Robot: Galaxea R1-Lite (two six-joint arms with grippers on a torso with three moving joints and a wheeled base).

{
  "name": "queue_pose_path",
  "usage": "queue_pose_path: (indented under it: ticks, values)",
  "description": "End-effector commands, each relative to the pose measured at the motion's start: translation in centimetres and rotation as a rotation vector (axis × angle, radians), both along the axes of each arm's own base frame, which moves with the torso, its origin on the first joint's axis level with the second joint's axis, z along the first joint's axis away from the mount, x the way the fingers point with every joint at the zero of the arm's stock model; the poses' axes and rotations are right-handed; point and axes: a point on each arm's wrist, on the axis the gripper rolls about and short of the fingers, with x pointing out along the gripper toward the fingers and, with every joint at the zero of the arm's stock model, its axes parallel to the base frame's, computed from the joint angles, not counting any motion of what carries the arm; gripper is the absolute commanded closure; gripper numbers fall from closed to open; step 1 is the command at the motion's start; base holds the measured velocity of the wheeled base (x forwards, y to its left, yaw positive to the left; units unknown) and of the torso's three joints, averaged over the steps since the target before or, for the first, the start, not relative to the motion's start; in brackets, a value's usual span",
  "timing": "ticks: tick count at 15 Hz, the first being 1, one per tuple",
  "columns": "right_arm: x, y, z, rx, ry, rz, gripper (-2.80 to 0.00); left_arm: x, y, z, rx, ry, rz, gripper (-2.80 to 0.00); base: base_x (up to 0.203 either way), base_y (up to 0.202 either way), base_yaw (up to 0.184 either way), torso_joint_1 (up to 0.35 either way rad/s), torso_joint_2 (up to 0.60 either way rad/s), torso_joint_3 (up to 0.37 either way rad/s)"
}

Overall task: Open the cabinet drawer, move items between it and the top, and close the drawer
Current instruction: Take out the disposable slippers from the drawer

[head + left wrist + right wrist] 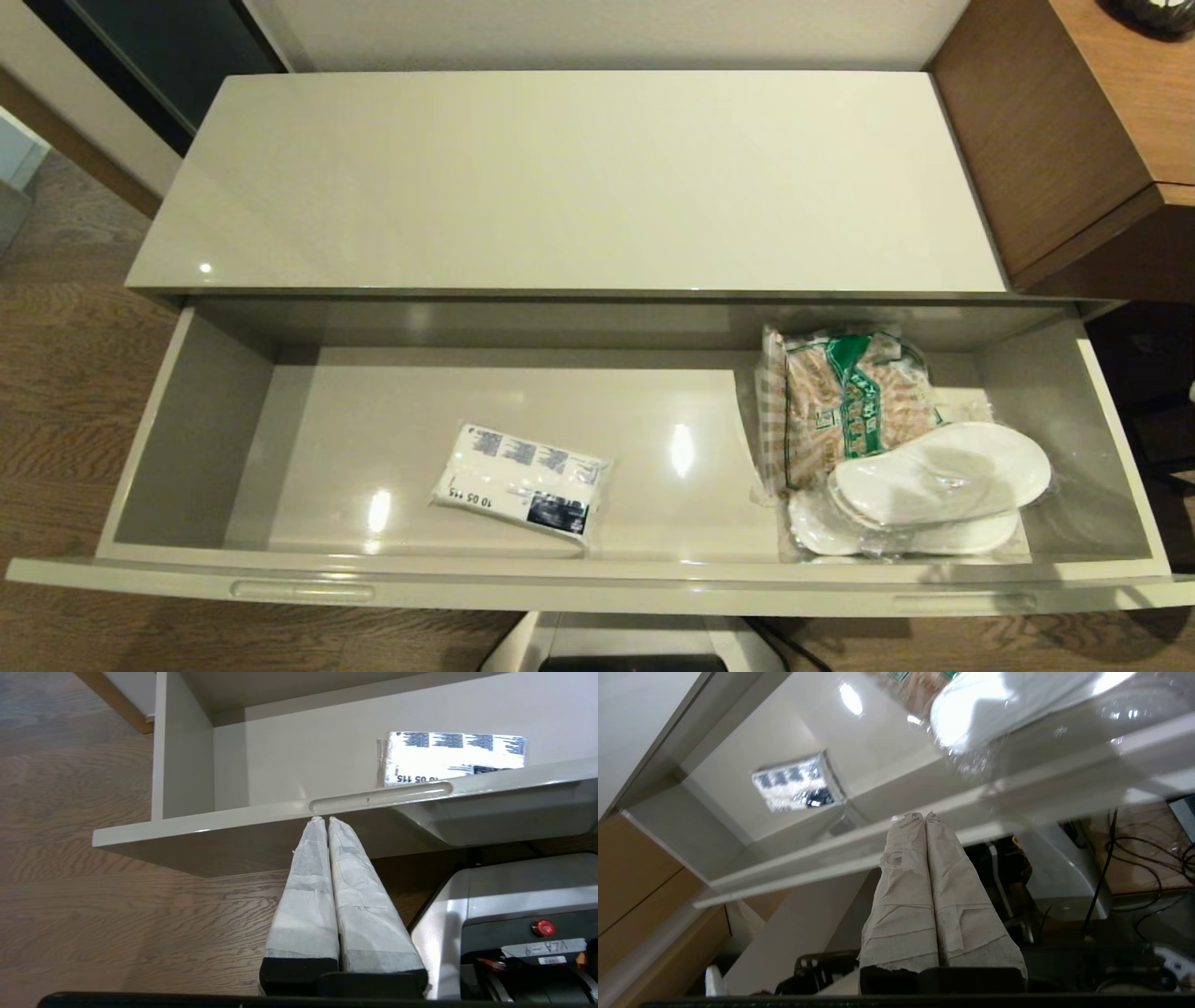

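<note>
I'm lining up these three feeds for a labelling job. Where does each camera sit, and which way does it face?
Head: above, looking down into the open cabinet drawer and the top; no arms show.
Left wrist: below the drawer front, behind the shut left gripper.
Right wrist: low, behind the shut right gripper, facing the slippers.
All three share the tissue pack.

You have the cabinet drawer (187,439) pulled open; on its floor the tissue pack (523,483) lies toward six o'clock, with the wrapped slippers (934,490) overlapping the checked snack bag (845,397) at three o'clock.
</note>
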Motion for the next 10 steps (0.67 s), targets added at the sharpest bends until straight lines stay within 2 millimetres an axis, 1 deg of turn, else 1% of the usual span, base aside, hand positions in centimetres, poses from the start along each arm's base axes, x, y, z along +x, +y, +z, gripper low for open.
queue_pose_path:
  ticks: [1, 2, 3, 4, 5, 6, 7, 9, 10]
  values:
    - [-1.6, 0.5, 0.6, -0.002, -0.031, 0.003, 0.00, 0.0, 0.0, 0.0, 0.001, 0.001, 0.001, 0.00, 0.000, 0.000, 0.000, 0.000, 0.00, 0.000]
    - [-1.6, 0.5, 0.6, -0.002, -0.031, 0.003, 0.00, 0.0, 0.0, 0.0, 0.001, 0.001, 0.001, 0.00, 0.000, 0.000, 0.000, 0.000, 0.00, 0.000]
    - [-1.4, 0.5, 0.0, 0.003, -0.010, 0.003, 0.00, 0.0, 0.0, 0.0, 0.001, 0.001, 0.001, 0.00, 0.000, 0.000, 0.000, 0.000, 0.00, 0.000]
    - [-0.7, 0.2, -1.5, 0.017, 0.041, 0.004, 0.00, 0.0, 0.0, 0.0, 0.001, 0.001, 0.001, 0.00, 0.000, 0.000, 0.000, 0.000, 0.00, 0.000]
    - [0.2, -0.1, -3.9, 0.038, 0.116, 0.002, 0.00, 0.0, 0.0, 0.0, 0.001, 0.001, 0.001, 0.00, 0.000, 0.000, 0.000, 0.000, 0.00, 0.000]
    - [2.0, -0.7, -6.5, 0.047, 0.160, -0.004, 0.00, 0.0, 0.0, 0.0, 0.001, 0.001, 0.001, 0.00, 0.000, 0.000, 0.000, 0.000, 0.00, 0.000]
    - [4.5, -1.5, -8.8, 0.050, 0.194, -0.015, 0.00, 0.0, 0.0, 0.0, 0.001, 0.001, 0.001, 0.00, 0.000, 0.000, 0.000, 0.000, 0.00, 0.000]
    - [8.6, -2.8, -12.5, 0.061, 0.241, -0.039, 0.00, 0.0, 0.0, 0.0, 0.001, 0.001, 0.001, 0.00, 0.000, 0.000, 0.000, 0.000, 0.00, 0.000]
    - [10.7, -3.5, -14.4, 0.069, 0.272, -0.048, -2.80, 0.0, 0.0, 0.0, 0.001, 0.001, 0.001, 0.00, 0.000, 0.000, 0.000, 0.000, 0.00, 0.000]
